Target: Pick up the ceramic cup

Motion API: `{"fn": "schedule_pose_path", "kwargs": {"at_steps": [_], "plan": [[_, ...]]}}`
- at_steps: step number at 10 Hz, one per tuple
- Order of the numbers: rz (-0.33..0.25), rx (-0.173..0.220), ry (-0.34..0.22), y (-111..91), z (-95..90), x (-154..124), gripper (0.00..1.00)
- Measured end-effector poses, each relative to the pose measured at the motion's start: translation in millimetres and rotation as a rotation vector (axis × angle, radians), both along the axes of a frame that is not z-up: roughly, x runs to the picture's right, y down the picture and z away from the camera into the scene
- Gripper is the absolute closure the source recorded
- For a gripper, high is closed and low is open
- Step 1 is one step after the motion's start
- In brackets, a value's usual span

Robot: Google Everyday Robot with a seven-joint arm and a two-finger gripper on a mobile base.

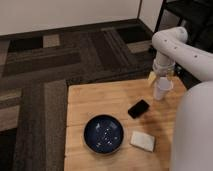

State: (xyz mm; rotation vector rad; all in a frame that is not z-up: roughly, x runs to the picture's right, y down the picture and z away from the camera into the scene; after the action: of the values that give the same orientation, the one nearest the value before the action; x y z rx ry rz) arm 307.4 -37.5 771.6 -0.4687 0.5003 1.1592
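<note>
Small plain white ceramic cup [161,89], narrowing toward its base, no handle showing, standing upright near the far right corner of the wooden table [90,100]. The white arm [175,47] curves in from the right and drops straight down, and the gripper [162,78] sits right over the cup's mouth, its tips yellowish. Whether it has hold of the cup, cannot tell. Just beside the cup, toward the near side, lies a flat black phone [138,108], glossy and rectangular. A dark blue speckled bowl [103,133] sits round and shiny at the front, a flat white block [143,140] to its right. Pale plank grain underneath, grey patterned carpet [60,55] beyond
</note>
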Motion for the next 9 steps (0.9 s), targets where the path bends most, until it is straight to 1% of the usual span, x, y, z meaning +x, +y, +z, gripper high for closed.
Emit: {"fn": "schedule_pose_path", "kwargs": {"at_steps": [2, 3, 4, 5, 7, 8, 9], "plan": [[-0.003, -0.003, -0.035, 4, 9.6, 2, 0.35], [-0.012, -0.003, -0.063, 5, 17.4, 1, 0.35], [-0.021, -0.007, -0.078, 7, 22.2, 1, 0.35], [-0.031, -0.011, -0.089, 11, 28.8, 1, 0.35], [-0.056, -0.009, -0.089, 17, 41.9, 3, 0.35], [-0.076, 0.005, -0.095, 18, 51.5, 2, 0.35], [-0.092, 0.013, -0.101, 19, 56.2, 2, 0.35]]}}
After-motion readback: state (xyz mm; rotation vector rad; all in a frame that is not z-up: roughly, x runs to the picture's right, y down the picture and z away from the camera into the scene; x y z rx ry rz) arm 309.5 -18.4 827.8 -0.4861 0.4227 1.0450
